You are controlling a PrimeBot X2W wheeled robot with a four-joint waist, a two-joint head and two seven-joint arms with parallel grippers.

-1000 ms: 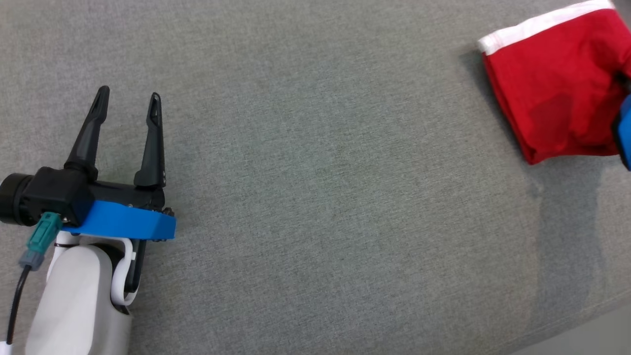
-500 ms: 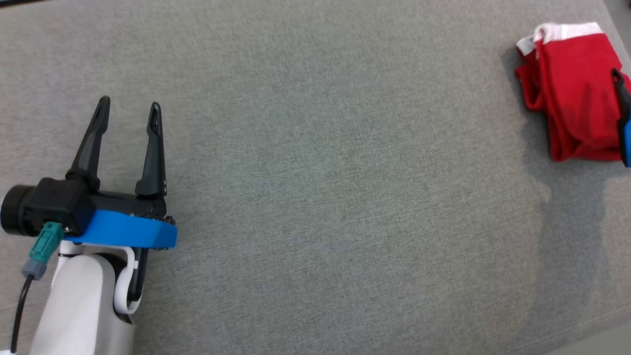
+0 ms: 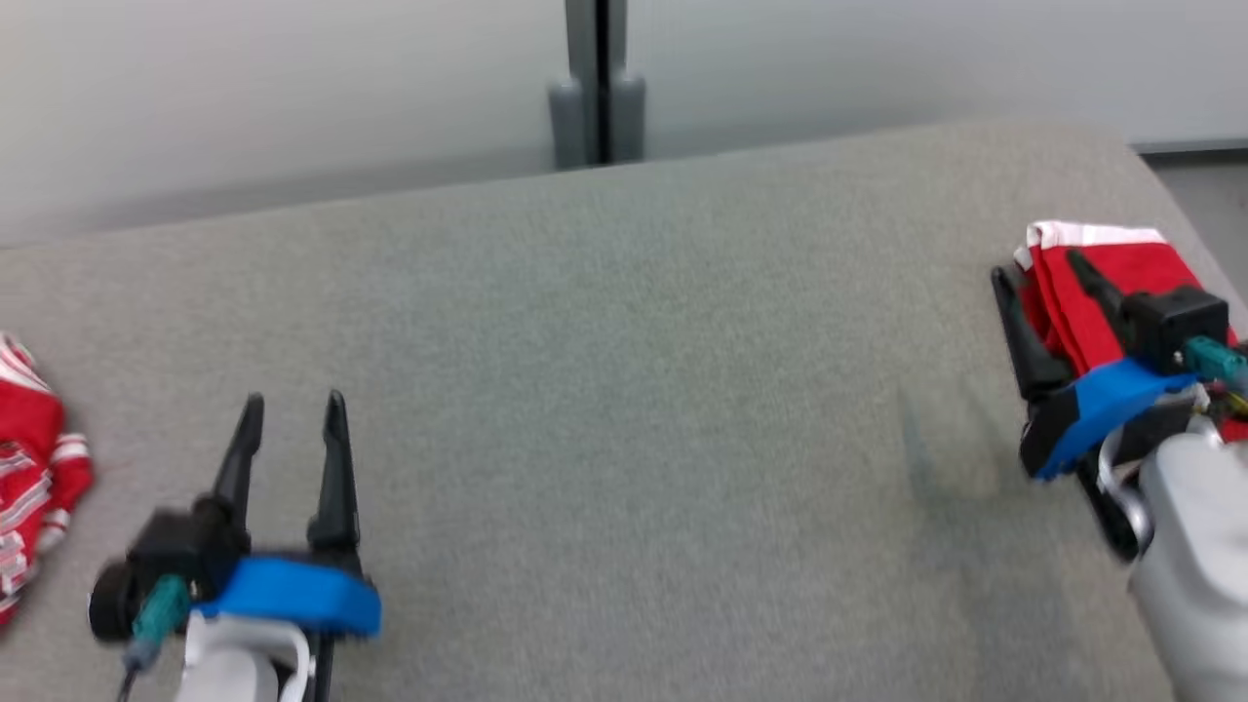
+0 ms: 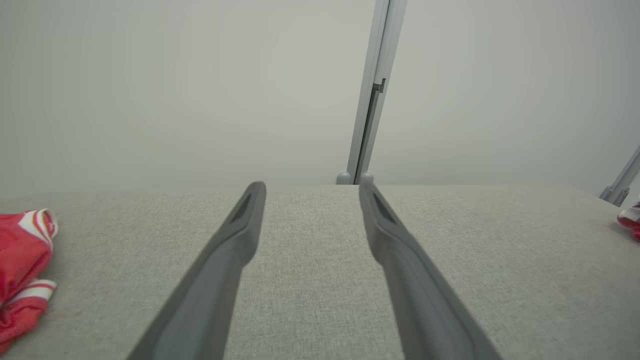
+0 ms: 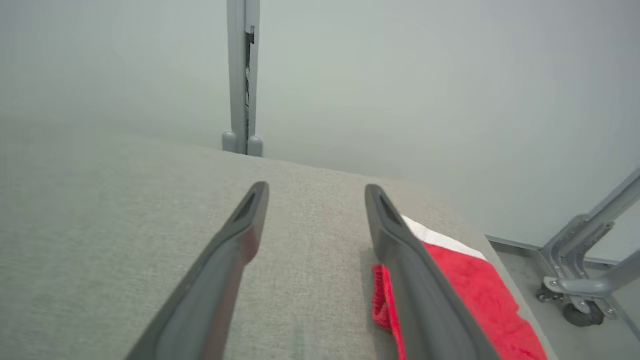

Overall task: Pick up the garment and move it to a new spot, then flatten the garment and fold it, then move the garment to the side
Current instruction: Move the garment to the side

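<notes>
Two hands in view, both spread wide, neither gripping anything.

Bench (image 3: pixel 624 390): grey woven cover, broad bare middle.

Garment (image 3: pixel 1131 258): red with a white band, folded into a compact stack, lying at the bench's right end close to its edge.

Right hand (image 3: pixel 1034 264): at the bench's right end, over the garment's inner edge. One finger lies across the red cloth, the other over bare bench just beside it. Wrist view shows a sliver of red hem inside the gap. Cannot tell whether the fingers touch the cloth.

Left hand (image 3: pixel 294 398): toward the bench's left end, near its front, fingers parted over bare cover.

Striped garment (image 3: pixel 29 458): red and white, bunched at the bench's left end.

Grey post (image 3: pixel 597 88): upright against the pale wall behind the bench's far edge.
</notes>
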